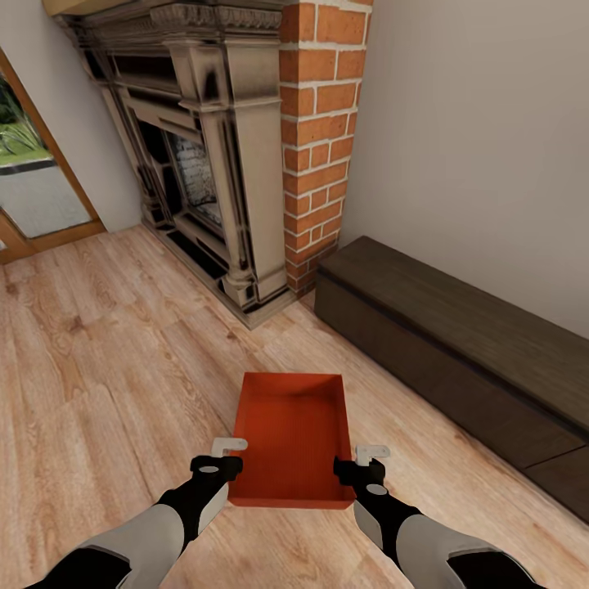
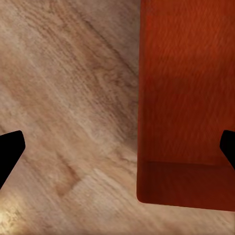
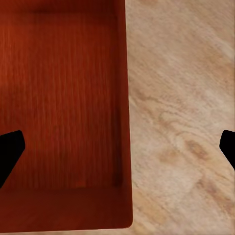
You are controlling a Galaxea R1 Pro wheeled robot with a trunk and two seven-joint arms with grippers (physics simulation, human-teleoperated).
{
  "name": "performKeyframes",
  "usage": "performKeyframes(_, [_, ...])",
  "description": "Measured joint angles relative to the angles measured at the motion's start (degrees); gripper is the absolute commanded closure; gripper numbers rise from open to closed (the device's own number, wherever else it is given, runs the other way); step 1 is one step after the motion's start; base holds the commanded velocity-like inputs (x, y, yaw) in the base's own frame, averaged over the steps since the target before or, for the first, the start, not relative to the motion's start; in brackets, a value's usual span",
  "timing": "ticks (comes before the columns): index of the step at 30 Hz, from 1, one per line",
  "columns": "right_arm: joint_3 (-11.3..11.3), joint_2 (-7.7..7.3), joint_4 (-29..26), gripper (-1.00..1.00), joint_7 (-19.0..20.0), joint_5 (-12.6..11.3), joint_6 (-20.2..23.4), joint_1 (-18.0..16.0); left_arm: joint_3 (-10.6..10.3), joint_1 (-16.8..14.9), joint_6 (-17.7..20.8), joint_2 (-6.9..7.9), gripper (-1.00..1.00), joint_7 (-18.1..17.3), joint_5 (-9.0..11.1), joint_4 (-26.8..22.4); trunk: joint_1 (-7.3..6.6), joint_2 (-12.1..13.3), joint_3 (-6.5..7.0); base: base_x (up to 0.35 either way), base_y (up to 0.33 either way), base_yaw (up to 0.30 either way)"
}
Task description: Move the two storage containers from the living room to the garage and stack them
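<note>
While the orange-red container (image 1: 290, 433) is sitting on the wood-plank floor (image 1: 98, 384) of the living room, the left tool (image 1: 222, 455) is hovering over its one long wall and the right tool (image 1: 366, 460) over the other. Both tools are standing wide open, gripping nothing, each straddling its wall of the bin. Ahead of the tools, a brick fireplace (image 1: 245, 164) and a dark bench (image 1: 458, 352) are standing.

Orange bin (image 1: 290, 433) between both pincers
</note>
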Motion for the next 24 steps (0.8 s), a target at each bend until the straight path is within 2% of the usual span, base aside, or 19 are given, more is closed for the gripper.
performKeyframes(22, [0.0, 0.01, 0.0, -1.0, 0.34, 0.03, 0.0, 0.0, 0.0, 0.0, -0.01, 0.02, -1.0, 0.0, 0.26, -0.53, 4.83, -8.82, -3.95, 0.0, 0.0, 0.0])
performKeyframes(24, [0.01, 0.01, 0.0, -1.0, 0.35, 0.05, 0.0, 0.0, 0.04, 0.0, -0.01, -0.02, -1.0, 0.01, 0.26, -0.62, 4.84, -8.84, -3.95, 0.0, 0.0, 0.0])
